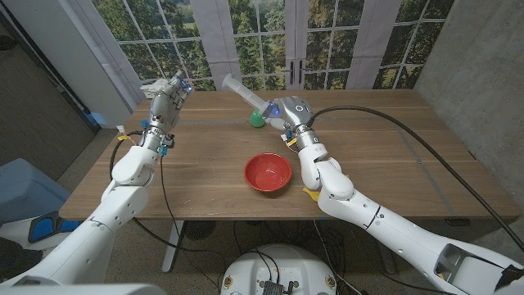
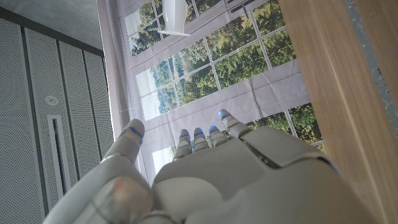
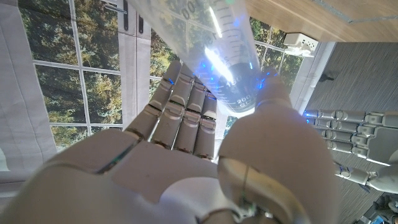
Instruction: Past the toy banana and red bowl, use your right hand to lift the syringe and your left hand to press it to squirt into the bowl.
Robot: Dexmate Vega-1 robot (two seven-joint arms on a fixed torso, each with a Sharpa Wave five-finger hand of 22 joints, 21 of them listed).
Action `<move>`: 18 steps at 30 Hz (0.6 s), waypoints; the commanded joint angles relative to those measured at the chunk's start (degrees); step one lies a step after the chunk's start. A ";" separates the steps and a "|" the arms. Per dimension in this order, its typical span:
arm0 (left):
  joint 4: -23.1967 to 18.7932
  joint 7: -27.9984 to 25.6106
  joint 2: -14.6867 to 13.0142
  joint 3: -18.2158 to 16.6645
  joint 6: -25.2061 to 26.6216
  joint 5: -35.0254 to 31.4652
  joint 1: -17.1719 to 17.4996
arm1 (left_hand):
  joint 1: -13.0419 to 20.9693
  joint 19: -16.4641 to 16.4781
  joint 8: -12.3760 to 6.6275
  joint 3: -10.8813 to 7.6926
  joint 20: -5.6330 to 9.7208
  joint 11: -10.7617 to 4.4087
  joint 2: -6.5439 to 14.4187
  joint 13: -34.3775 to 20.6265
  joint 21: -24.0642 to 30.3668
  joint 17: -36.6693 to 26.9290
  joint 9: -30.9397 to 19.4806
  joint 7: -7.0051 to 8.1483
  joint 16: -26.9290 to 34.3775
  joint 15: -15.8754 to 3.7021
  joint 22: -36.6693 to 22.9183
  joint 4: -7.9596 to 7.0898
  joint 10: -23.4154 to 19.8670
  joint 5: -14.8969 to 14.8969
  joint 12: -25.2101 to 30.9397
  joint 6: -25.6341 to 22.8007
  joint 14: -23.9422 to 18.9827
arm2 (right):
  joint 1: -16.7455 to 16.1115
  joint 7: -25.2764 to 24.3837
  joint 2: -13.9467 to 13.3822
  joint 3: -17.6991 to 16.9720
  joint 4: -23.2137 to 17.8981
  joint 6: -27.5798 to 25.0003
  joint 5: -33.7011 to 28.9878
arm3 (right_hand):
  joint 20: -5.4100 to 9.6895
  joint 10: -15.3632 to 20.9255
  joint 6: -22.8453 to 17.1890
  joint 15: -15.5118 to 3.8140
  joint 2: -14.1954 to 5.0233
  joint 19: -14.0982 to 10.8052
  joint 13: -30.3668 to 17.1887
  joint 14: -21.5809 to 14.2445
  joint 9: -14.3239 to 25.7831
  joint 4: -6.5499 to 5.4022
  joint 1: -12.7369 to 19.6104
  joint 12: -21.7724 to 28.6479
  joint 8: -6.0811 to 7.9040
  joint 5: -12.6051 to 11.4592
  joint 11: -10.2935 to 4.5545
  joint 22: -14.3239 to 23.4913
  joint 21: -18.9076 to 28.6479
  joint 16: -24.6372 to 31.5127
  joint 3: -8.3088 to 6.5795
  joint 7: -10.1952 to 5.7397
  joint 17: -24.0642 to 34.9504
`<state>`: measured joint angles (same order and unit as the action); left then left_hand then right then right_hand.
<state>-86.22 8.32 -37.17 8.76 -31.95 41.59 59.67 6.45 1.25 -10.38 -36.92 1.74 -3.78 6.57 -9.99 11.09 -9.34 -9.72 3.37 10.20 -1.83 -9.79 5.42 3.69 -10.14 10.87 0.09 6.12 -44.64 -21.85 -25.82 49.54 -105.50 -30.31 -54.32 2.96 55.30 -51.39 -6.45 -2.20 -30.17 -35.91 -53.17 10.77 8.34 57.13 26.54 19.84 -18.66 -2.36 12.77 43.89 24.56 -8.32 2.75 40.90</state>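
Head view: the right hand (image 1: 285, 112) is raised above the wooden table (image 1: 393, 139), its fingers wrapped around the barrel of a clear syringe (image 1: 246, 92). The syringe slants up and away from those fingers toward the left hand (image 1: 168, 100), its plunger end well apart from that hand's fingertips. A green object (image 1: 257, 120) sits just beside the right hand's fingers; what it is cannot be told. The red bowl (image 1: 268, 172) lies on the table nearer the robot than the holding fingers, not under the syringe. A scrap of yellow (image 1: 311, 193) peeks from under the right forearm, possibly the toy banana.

Left wrist view: the left hand's fingers (image 2: 198, 138) reach out side by side, slightly apart, holding nothing. The plunger end (image 2: 173, 17) floats well beyond them.

Right wrist view: fingers (image 3: 186, 99) and thumb clamp the marked barrel (image 3: 227, 56).

Risk: with the syringe not over the bowl, any press would likely squirt onto the table. A sideways push from the left fingers could also twist the barrel in the grip.
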 commanded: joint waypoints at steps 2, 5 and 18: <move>1.60 1.38 0.06 -1.05 -1.12 1.37 0.53 | 0.57 0.44 -0.15 0.09 4.52 -0.01 0.80 -0.09 0.13 -0.21 -0.19 0.20 0.01 -3.35 -0.15 0.48 -0.25 0.02 0.17 -0.43 -0.26 | -0.29 -4.99 3.80 1.43 1.25 -1.81 1.10 | 8.54 9.69 -11.96 -6.73 -5.81 0.31 -0.31 -1.50 0.21 -1.63 5.66 0.33 0.11 -0.37 -9.13 0.16 0.50 -0.07 -1.54 -11.52 0.27; 1.88 1.54 0.04 -1.34 -1.38 1.56 0.68 | 0.57 0.45 -0.14 0.13 4.46 0.00 0.79 -0.09 0.13 -0.21 -0.19 0.20 -0.02 -3.23 -0.15 0.55 -0.25 0.02 0.17 -0.43 -0.21 | -0.46 -6.75 4.72 1.67 1.49 -1.82 1.58 | 8.53 9.81 -11.99 -6.75 -5.82 0.36 -0.47 -1.65 0.22 -1.60 5.76 0.36 0.04 -0.42 -9.14 0.14 0.61 -0.06 -1.49 -11.31 0.37; 1.09 0.87 -0.11 -2.23 -1.90 1.44 1.98 | 0.61 0.50 -0.11 0.26 4.47 -0.02 0.90 -0.09 0.12 -0.22 -0.19 0.06 -0.06 -3.20 -0.15 0.81 -0.15 0.01 0.11 -0.45 -0.20 | -1.08 -11.23 5.82 2.41 1.20 -0.97 3.31 | 8.56 9.99 -12.16 -6.75 -5.73 0.97 -0.64 -2.12 0.31 -1.51 6.13 0.04 -0.28 -0.61 -9.22 0.03 0.97 -0.12 -1.17 -11.28 0.85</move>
<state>-84.77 9.50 -37.18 7.18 -33.29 42.90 60.78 6.44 1.25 -10.38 -36.45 1.74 -3.78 6.57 -9.99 11.09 -9.48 -9.72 3.37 10.20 -1.84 -9.79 5.89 3.70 -10.14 10.87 0.10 6.13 -45.09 -29.36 -21.50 51.14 -104.25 -31.96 -52.27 2.88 55.50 -51.59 -6.33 -2.20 -29.43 -36.35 -53.28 10.81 8.34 57.13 26.50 19.46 -18.87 -2.16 12.78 44.34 24.56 -8.32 2.95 41.56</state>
